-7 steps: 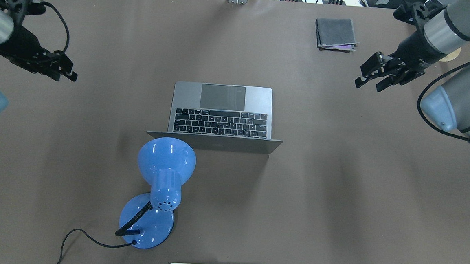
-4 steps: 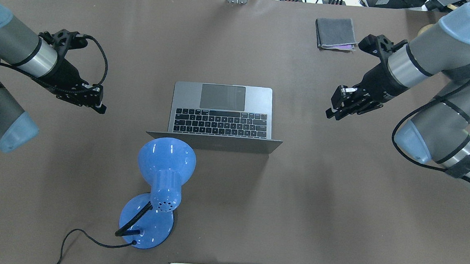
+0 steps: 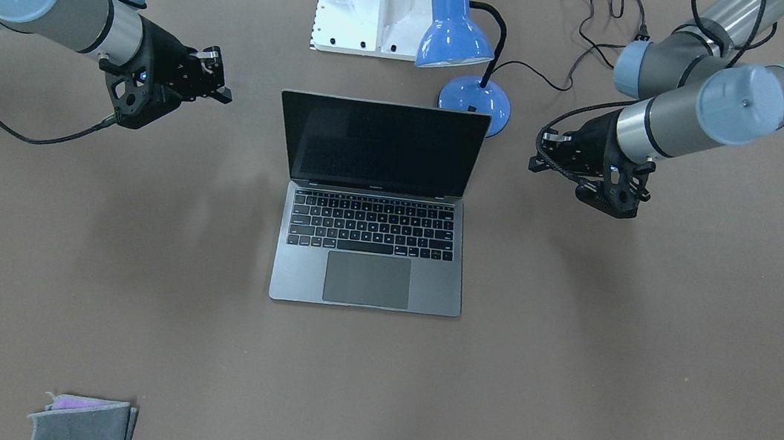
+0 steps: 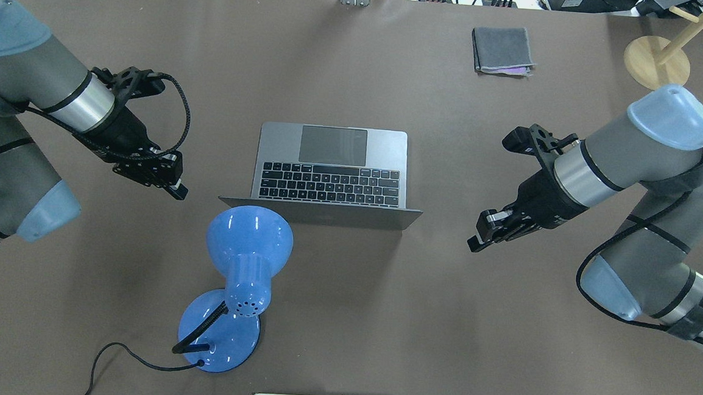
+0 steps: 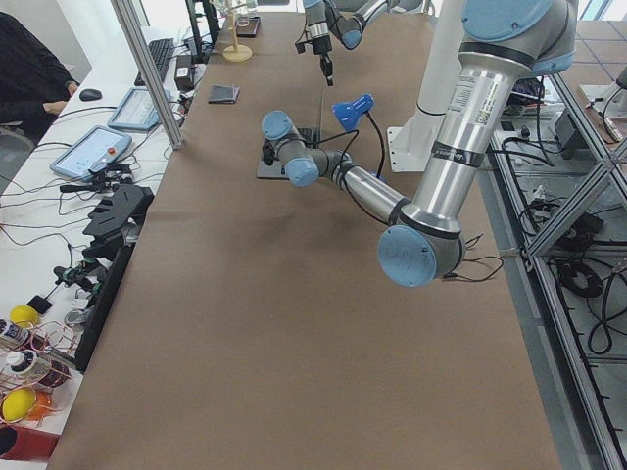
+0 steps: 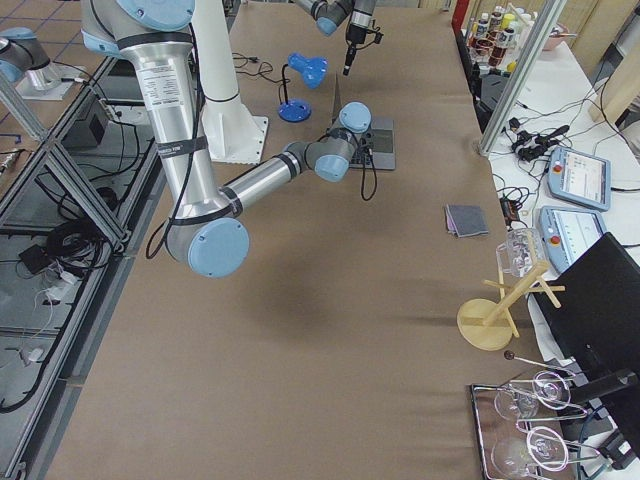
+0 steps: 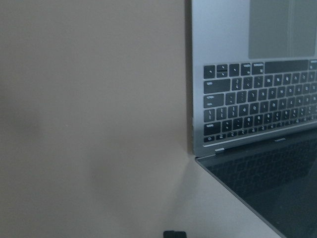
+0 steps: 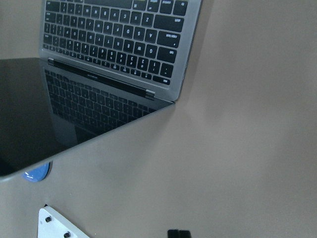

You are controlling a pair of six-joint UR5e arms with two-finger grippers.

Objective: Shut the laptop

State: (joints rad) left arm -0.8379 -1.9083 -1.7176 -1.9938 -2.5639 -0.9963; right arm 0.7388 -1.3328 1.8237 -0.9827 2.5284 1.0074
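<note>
Laptop (image 4: 330,170) open, hinge running left-right, lid's back toward lamp (image 4: 244,258).

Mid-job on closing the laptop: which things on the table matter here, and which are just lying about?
In the job:
laptop, lid open
left gripper
right gripper

Lying about:
blue desk lamp, close behind the lid
folded grey cloth
wooden stand

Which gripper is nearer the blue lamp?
Left. The left gripper hangs a little way from the shade of the lamp, off the left side of the laptop; the right gripper is beyond the laptop's opposite side.
</note>
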